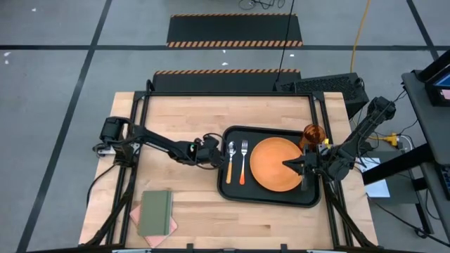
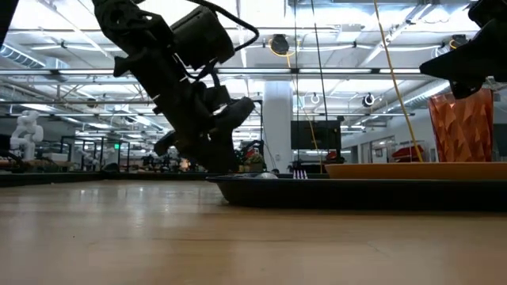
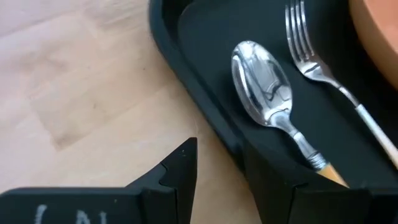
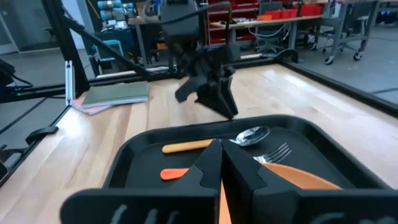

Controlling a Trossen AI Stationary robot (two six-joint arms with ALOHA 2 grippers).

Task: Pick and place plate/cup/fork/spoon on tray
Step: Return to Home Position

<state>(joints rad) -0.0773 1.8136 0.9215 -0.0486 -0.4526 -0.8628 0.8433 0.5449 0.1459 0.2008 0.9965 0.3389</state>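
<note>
The black tray (image 1: 233, 188) lies on the table's right half. The orange plate (image 1: 271, 165) lies flat in it. The spoon (image 1: 230, 160) and the fork (image 1: 243, 161) lie side by side in the tray's left part, handles toward the near edge. The amber cup (image 1: 313, 133) stands upright at the tray's far right corner. My left gripper (image 3: 227, 177) is open and low at the tray's left rim (image 3: 205, 118), one finger on each side of it, next to the spoon (image 3: 264, 84). My right gripper (image 4: 221, 165) is shut and empty above the plate's right part.
A green notebook on pink cloth (image 1: 156, 213) lies at the table's near left corner. Bare wood lies between it and the tray. A keyboard (image 1: 320, 84) sits beyond the table's far right edge.
</note>
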